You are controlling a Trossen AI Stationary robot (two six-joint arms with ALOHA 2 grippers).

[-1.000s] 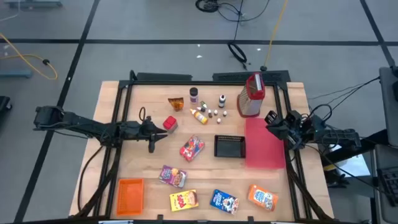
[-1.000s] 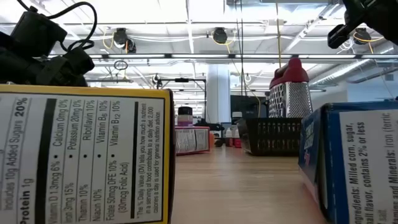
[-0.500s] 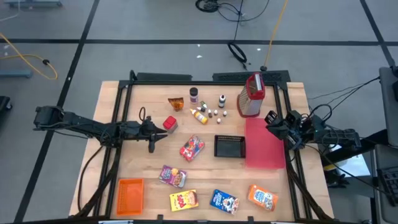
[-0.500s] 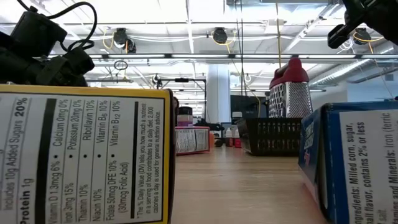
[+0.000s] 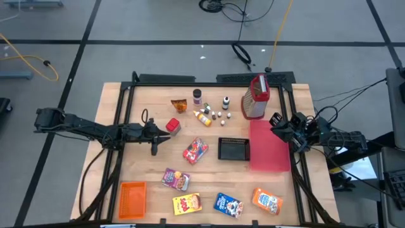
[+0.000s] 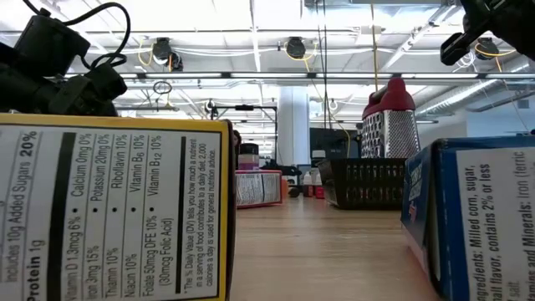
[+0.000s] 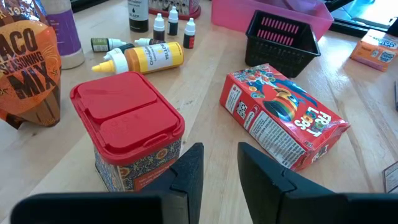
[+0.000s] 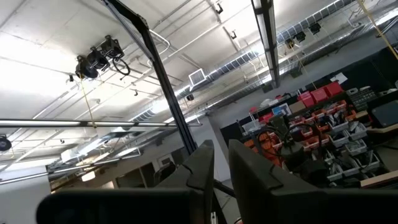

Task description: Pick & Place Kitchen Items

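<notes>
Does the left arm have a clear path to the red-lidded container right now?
Probably yes. The left gripper sits just short of the red-lidded container, with nothing between them; its fingers are slightly apart and empty. The red cereal box lies off to one side.
</notes>
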